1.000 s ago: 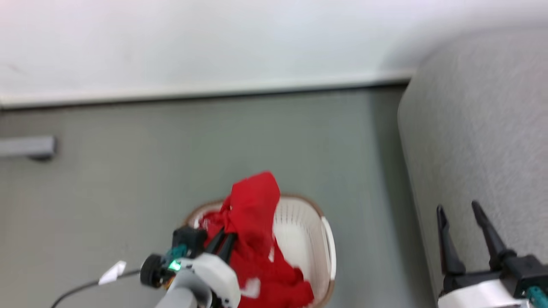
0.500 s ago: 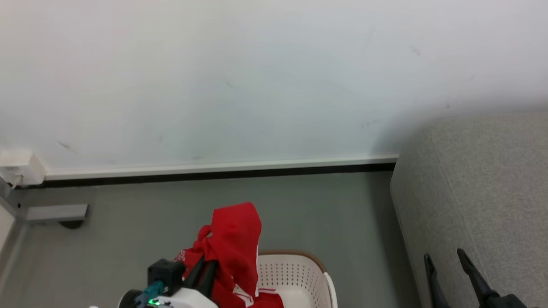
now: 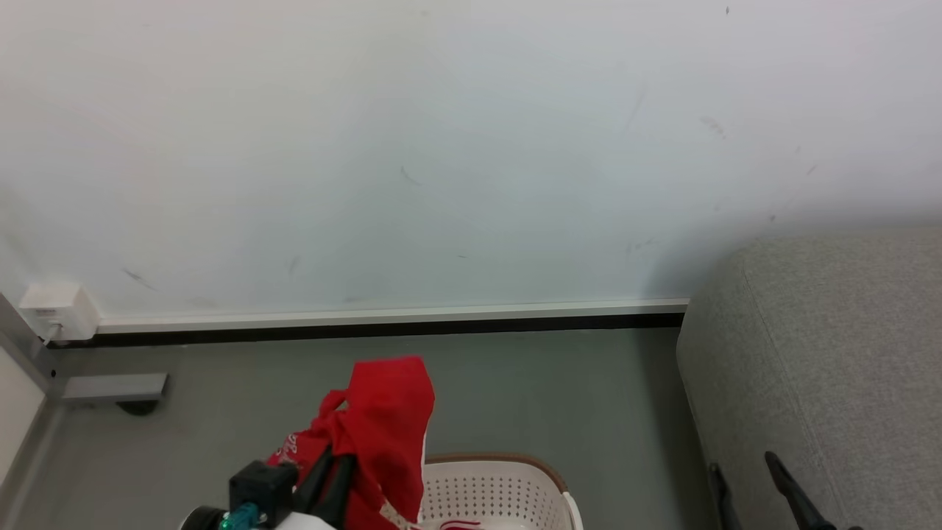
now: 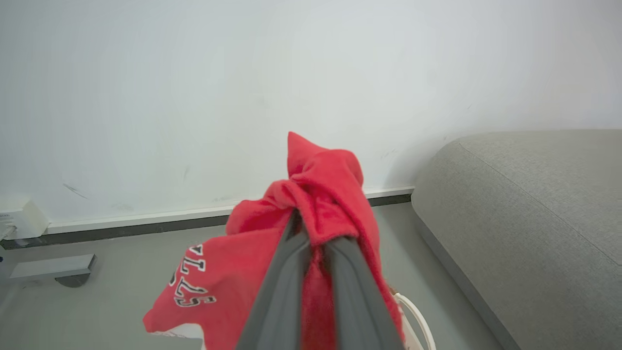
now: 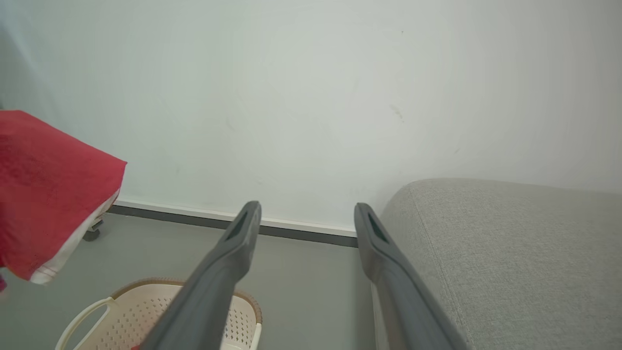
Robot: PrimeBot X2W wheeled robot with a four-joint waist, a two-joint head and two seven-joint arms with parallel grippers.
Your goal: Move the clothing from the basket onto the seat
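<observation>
So the left tool (image 3: pixel 337 464) is pinched tight on the bright red soft fabric garment (image 3: pixel 390 412) with white trim and lettering. A bunch of it pokes up past the dark fingers and the rest drapes down. It's hanging over the oval cream-white perforated plastic basket (image 3: pixel 515 462) with the brown rim, which sits on the grey floor (image 3: pixel 574 390) near the white wall (image 3: pixel 441 147). A bit of red with white stripes shows inside the basket, right at the bottom edge of the head view. The big light-grey woven upholstered seat (image 3: pixel 831 353) is off to the right, apart from the basket. The right tool (image 5: pixel 307 206) is spread wide with nothing in it, hovering just beside the seat's rounded edge.
</observation>
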